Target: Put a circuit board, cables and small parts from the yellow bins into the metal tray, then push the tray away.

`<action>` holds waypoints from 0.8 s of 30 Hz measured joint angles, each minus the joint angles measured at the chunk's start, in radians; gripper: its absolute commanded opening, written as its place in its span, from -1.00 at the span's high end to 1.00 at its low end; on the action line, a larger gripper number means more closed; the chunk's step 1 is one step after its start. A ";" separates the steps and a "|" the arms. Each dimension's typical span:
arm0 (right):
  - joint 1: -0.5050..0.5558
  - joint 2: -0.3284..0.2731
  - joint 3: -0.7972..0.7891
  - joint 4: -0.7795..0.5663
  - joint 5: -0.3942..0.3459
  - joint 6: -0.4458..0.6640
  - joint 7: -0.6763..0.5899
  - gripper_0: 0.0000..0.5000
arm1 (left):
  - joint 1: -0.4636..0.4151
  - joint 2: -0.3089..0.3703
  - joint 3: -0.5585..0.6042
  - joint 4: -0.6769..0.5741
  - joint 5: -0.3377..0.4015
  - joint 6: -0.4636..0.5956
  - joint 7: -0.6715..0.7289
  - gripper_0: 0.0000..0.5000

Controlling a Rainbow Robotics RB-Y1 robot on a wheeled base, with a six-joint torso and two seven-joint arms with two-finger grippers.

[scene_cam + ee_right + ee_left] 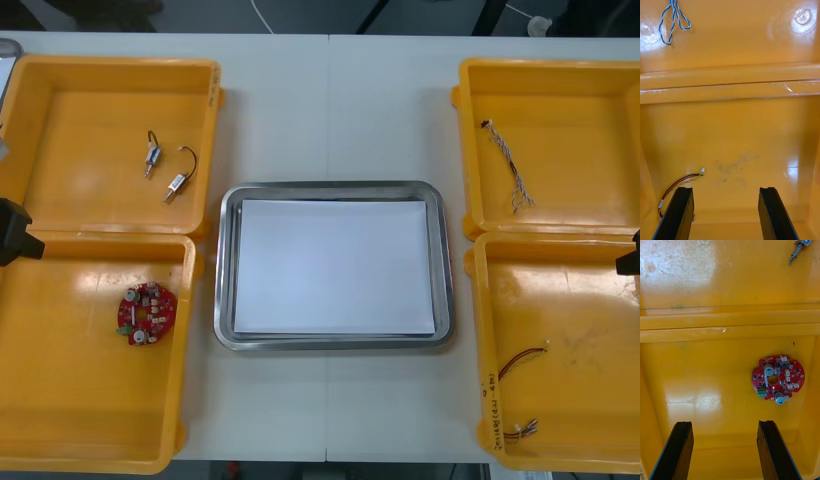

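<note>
A round red circuit board (pixel 146 311) lies in the near left yellow bin (pixel 60 440). My left gripper (pixel 724 425) hovers open over that bin's floor, and the board (pixel 778 378) sits just beyond its right finger. Two small metal parts (pixel 165 170) lie in the far left bin. My right gripper (pixel 726 191) is open and holds nothing above the near right bin (pixel 590 300). A red and yellow cable (pixel 679 183) lies beside its left finger. A twisted blue and white cable (pixel 508 165) rests in the far right bin. The metal tray (pixel 228 262) has a white inside.
The other end of the red and yellow cable (pixel 520 431) lies at the near corner of the near right bin. The bins' raised rims (pixel 730 324) stand between the near and far compartments. Bare table (pixel 330 110) runs beyond the tray to the far edge.
</note>
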 measured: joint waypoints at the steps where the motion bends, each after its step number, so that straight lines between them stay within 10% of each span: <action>1: 0.000 0.000 0.000 0.000 0.000 0.000 0.000 -1.00 | 0.000 0.000 0.000 0.000 0.000 0.000 0.000 -1.00; 24: 0.000 0.000 0.000 0.000 0.000 0.000 0.000 -1.00 | 0.000 0.000 0.000 0.000 0.000 0.000 0.000 -1.00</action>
